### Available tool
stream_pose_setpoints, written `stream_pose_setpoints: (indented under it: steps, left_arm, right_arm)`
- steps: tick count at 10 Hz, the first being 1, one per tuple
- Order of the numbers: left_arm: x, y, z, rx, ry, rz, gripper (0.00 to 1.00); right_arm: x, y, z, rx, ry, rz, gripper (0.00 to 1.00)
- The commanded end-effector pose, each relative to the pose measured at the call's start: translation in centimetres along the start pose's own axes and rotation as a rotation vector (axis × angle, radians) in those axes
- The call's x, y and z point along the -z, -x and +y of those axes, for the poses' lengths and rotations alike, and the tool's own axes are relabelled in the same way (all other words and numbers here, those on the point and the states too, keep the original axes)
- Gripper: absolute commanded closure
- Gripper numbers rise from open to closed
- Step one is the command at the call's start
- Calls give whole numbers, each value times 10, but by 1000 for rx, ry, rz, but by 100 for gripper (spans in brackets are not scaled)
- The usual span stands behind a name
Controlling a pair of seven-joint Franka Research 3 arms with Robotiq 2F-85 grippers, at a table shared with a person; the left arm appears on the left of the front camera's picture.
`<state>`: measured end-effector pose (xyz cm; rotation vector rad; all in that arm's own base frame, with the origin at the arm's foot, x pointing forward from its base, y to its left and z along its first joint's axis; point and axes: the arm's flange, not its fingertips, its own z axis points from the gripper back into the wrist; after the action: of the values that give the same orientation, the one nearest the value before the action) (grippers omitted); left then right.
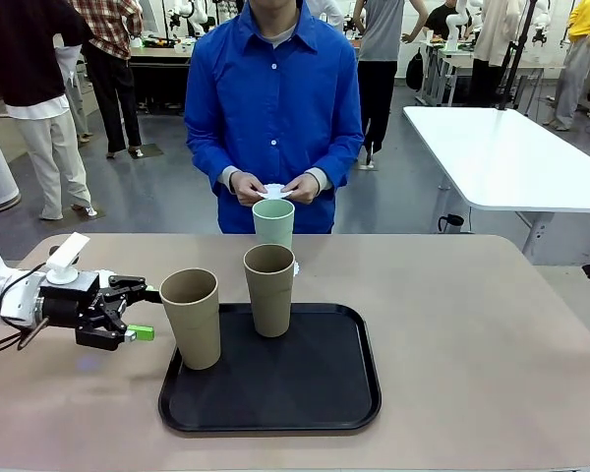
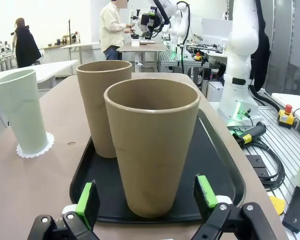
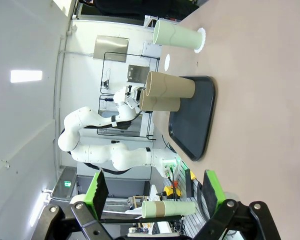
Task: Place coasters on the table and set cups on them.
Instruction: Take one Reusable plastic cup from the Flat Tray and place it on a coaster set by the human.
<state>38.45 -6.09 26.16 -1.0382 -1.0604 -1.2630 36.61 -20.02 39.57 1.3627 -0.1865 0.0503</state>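
3 cups share the scene. The mint cup [image 1: 273,222] already stands on a lacy coaster [image 2: 34,150] on the bare desk [image 1: 472,324], at 12 o'clock from the black tray [image 1: 324,398], so that 1 pairing looks finished. The 2 tan ones stand on the tray, the far tan cup [image 1: 269,289] near its 11 o'clock edge and the near tan cup [image 1: 191,317] at its 9 o'clock rim, probably parked there until their coasters are down. A 2nd coaster [image 1: 273,191] is held flat in the person's fingers [image 1: 246,185] at 12 o'clock beyond the desk, seemingly about to be laid out. The left hand [image 1: 144,313] sits at 9 o'clock of the near tan cup, low and level. In the left wrist view its green pads are spread wide, flanking the cup's lower wall with a gap on both sides. That side approach suits a tall tapered tumbler and keeps the rim free. I judge the grasp lined up, not yet made. The right hand [image 3: 155,192] is spread wide too, holding nothing, well away from the tray.
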Motion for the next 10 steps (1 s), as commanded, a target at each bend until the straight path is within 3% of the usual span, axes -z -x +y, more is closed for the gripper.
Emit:
stream_pose_setpoints:
  steps: [1, 5, 10]
  left_arm:
    - [-1, 0, 2, 11, 13, 0, 0]
    - [3, 5, -1, 3, -93, -44, 0]
    - [18, 19, -7, -54, -15, 5, 0]
  right_arm:
    - [1, 1, 0, -3, -9, 0, 0]
    - [1, 1, 0, -3, -9, 0, 0]
    - [1, 1, 0, -3, -9, 0, 0]
